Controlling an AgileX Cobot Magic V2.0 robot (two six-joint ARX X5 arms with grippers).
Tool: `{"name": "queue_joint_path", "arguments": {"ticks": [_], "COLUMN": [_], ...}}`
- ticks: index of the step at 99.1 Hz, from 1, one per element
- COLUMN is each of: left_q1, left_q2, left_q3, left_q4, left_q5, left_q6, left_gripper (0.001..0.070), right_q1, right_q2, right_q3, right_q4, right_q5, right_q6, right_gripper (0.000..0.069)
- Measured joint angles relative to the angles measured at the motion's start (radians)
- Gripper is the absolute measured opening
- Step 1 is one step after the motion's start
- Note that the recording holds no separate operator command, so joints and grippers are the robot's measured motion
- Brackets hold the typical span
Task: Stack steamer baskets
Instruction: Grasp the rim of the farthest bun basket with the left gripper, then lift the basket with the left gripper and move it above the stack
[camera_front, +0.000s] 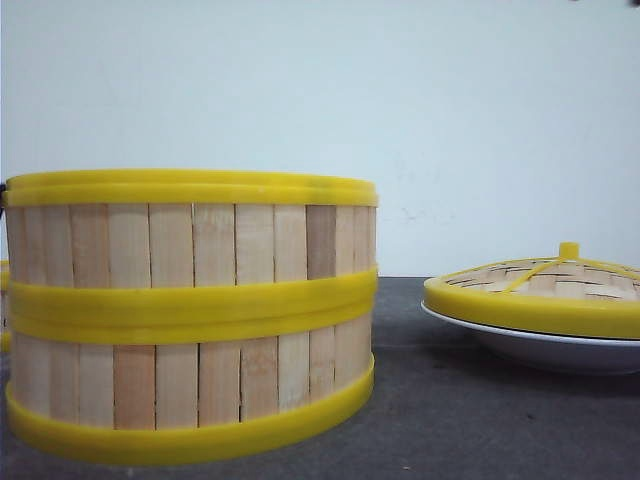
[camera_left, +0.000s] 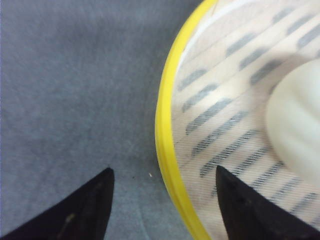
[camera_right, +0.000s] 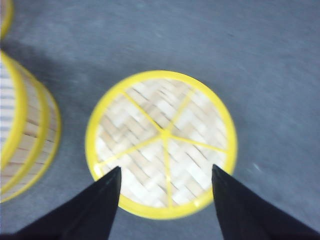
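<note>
Baskets: two already sit stacked (camera_front: 190, 310) at the left of the counter (camera_front: 450, 420); a sliver of a third shows at the far left edge (camera_front: 4, 300). The left end effector (camera_left: 162, 200) hangs open and empty, straddling a basket rim (camera_left: 167, 125); closing off-centre there could tip or drag that basket, which holds a pale rounded lump (camera_left: 295, 125), probably a bun. The right end effector (camera_right: 165, 195), open and empty, hovers over the lid (camera_right: 161, 142), which rests on a plate (camera_front: 540, 350); grabbing it would be a mistake.
</note>
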Motion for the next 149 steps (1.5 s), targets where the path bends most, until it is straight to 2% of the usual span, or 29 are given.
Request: {"name": "queue_joint_path", "arguments": {"ticks": [18, 30, 48, 71, 102, 112, 128, 141, 149], "left_q1": [-0.002, 0.0, 0.0, 0.0, 0.0, 0.0, -0.008, -0.019, -0.023], "left_q2": [0.034, 0.04, 0.049, 0.051, 0.047, 0.022, -0.068, -0.152, -0.206], "left_q3": [0.011, 0.014, 0.043, 0.183, 0.396, 0.422, 0.422, 0.422, 0.422], "left_q4": [0.041, 0.054, 0.021, -0.119, -0.275, -0.314, -0.369, -0.397, -0.433], "left_q5": [0.008, 0.005, 0.004, 0.044, 0.051, 0.077, 0.158, 0.182, 0.244], "left_q6": [-0.015, -0.025, -0.023, -0.013, 0.014, 0.02, 0.024, 0.027, 0.029], "left_gripper": [0.01, 0.0038, 0.0028, 0.0028, 0.0028, 0.0028, 0.0028, 0.0028, 0.0028], "right_q1": [-0.051, -0.065, -0.069, -0.069, -0.069, -0.069, -0.069, -0.069, -0.069], "right_q2": [-0.079, -0.124, -0.198, -0.213, -0.192, -0.192, -0.192, -0.192, -0.192], "right_q3": [0.0, -0.013, -0.13, -0.307, -0.311, -0.311, -0.311, -0.311, -0.311], "right_q4": [-0.066, -0.069, -0.055, -0.019, -0.007, -0.005, 0.027, 0.03, 0.03], "right_q5": [0.001, 0.001, 0.001, 0.0, -0.001, -0.001, -0.003, -0.003, -0.003], "right_q6": [0.0, 0.008, 0.033, 0.039, 0.034, 0.034, 0.033, 0.033, 0.033], "right_gripper": [0.0346, 0.0346, 0.0346, 0.0346, 0.0346, 0.0346, 0.0346, 0.0346, 0.0346]}}
